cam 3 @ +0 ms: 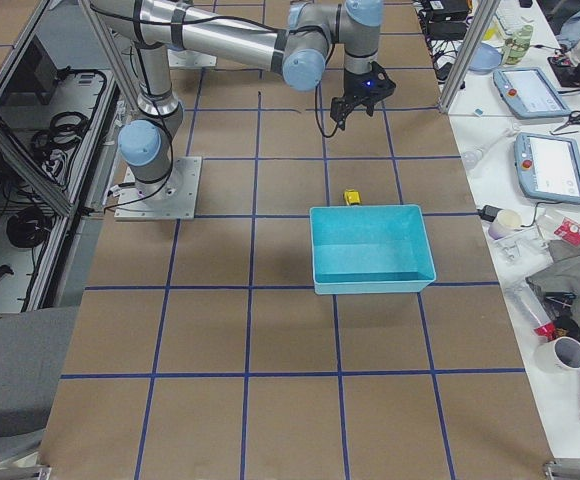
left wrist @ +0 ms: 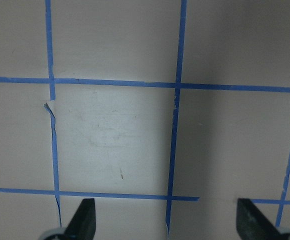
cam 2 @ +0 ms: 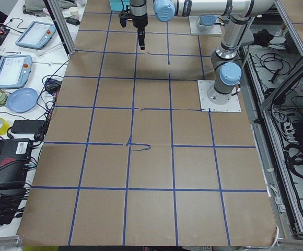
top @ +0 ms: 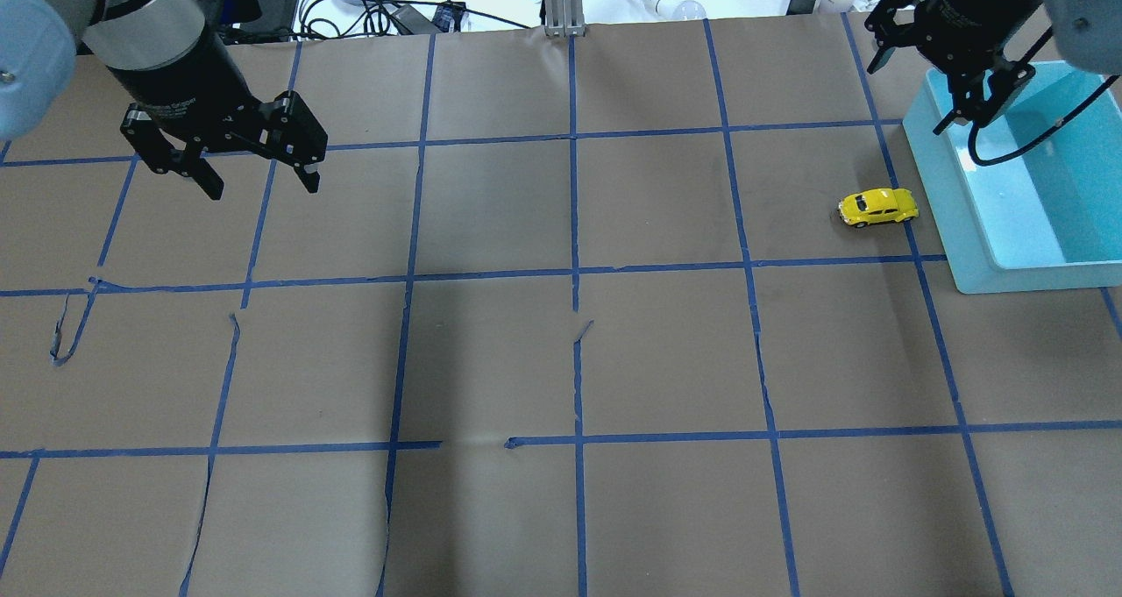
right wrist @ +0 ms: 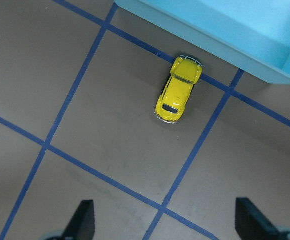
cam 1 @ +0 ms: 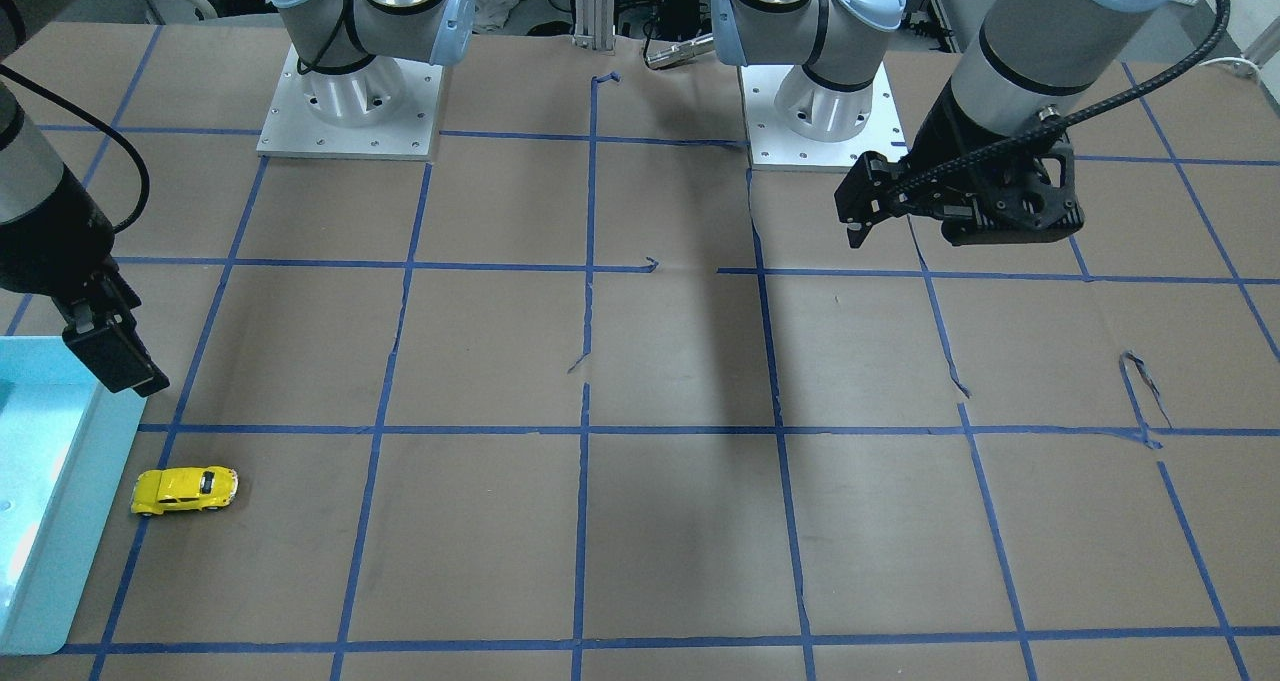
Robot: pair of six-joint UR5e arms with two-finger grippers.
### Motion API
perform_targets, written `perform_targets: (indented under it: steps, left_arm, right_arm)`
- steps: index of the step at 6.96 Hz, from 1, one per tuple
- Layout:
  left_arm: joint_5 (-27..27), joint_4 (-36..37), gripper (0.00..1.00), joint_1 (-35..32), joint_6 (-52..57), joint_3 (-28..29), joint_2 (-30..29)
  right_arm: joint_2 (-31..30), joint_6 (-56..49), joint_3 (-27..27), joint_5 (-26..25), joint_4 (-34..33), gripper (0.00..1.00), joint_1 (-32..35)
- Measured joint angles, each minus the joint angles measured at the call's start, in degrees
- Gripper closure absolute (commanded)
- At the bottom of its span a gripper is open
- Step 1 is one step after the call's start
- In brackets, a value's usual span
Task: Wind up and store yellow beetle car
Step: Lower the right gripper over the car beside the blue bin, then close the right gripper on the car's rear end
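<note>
Car (right wrist: pixel 178 89) is sitting on the table (top: pixel 561 360) just beside the bin (right wrist: pixel 225 45), down ahead of the right gripper (right wrist: pixel 167 227) that's hovering wide open, closing line crossing the car's long axis, while the left gripper (top: pixel 263 185), also wide, is hanging well away.

We list: yellow beetle car (right wrist: pixel 178 90), ahead of the right pincer (right wrist: pixel 167 222), glossy enamel-like paint, silvery trim; bin (right wrist: pixel 225 35) beyond it, smooth turquoise plastic with a soft sheen; table cover (top: pixel 614 360) beneath both pincers, matt brown paper, creased; blue tape (top: pixel 574 229), matt, torn in spots; left pincer (top: pixel 263 189), matt black, plastic by its look.
</note>
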Motion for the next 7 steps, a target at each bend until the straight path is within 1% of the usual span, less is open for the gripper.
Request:
perform_targets:
  steps: [1, 2, 3, 4, 5, 6, 7]
  left_arm:
    - [-0.02, 0.02, 0.00, -0.41, -0.02, -0.25, 0.17]
    - [-0.01, 0.02, 0.00, -0.69, -0.01, -0.37, 0.30]
    - [-0.03, 0.11, 0.00, -0.80, 0.03, -0.40, 0.32]
    - [-0.04, 0.33, 0.00, -0.83, 0.07, -0.46, 0.31]
    - [-0.03, 0.77, 0.00, -0.85, 0.12, -0.52, 0.20]
    - [0.01, 1.50, 0.00, -0.85, 0.14, -0.82, 0.14]
    - [0.05, 2.37, 0.00, -0.85, 0.13, -1.39, 0.23]
  right_arm:
    - [2.56, 5.02, 0.22, 0.00, -1.07, 0.00, -0.55]
    - [4.76, 7.93, 0.89, -0.43, -2.31, 0.06, -1.42]
    - [6.78, 9.50, 2.14, -0.92, -4.35, 0.07, -2.68]
    - [9.17, 10.89, 4.01, -1.13, -8.27, 0.10, -3.65]
    - [11.56, 12.32, 5.69, -1.42, -12.61, 0.11, -4.09]
    - [13.43, 13.59, 6.71, -1.58, -14.88, 0.10, -4.24]
    - [14.34, 14.11, 7.09, -1.63, -15.70, 0.09, -4.27]
